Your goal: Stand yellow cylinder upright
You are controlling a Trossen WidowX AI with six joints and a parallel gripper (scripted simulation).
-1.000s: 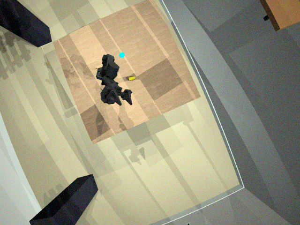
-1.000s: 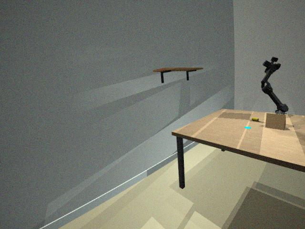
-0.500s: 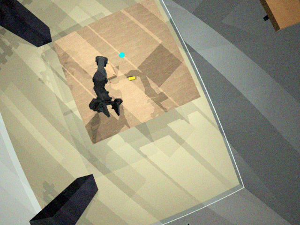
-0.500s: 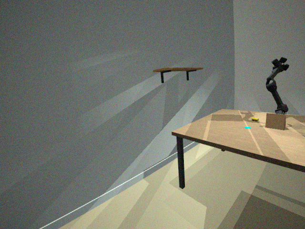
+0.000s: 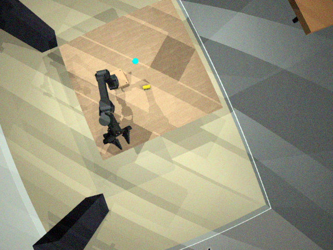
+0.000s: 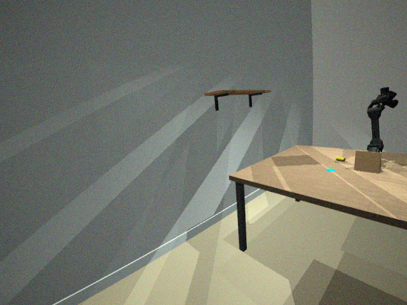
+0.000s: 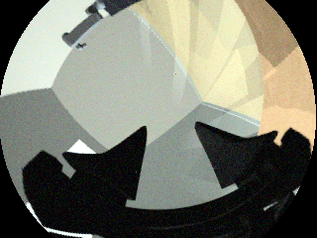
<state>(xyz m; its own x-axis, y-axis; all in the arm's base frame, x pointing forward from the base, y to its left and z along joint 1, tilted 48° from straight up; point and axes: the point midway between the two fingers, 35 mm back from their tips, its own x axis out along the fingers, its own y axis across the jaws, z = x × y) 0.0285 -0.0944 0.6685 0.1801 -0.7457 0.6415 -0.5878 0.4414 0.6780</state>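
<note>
The yellow cylinder [image 5: 146, 87] [image 6: 340, 159] lies on its side on the wooden table. The cyan circle [image 5: 135, 61] [image 6: 330, 169] is a flat disc on the table, a short way from the cylinder, with nothing on it. My gripper [image 5: 125, 146] [image 7: 171, 127] is open and empty, raised high above the table and well away from both the cylinder and the circle. In the wrist view only walls and floor show between the fingers; the cylinder and the circle are not in that view.
A wooden block [image 5: 120, 77] [image 6: 367, 161] stands on the table [image 5: 177, 107] [image 6: 279, 177] beside the arm's base, near the cylinder and the circle. A wall shelf [image 5: 318, 16] [image 6: 238, 92] is far off. Two dark boxes [image 5: 29, 26] [image 5: 77, 223] show at the left in the top view.
</note>
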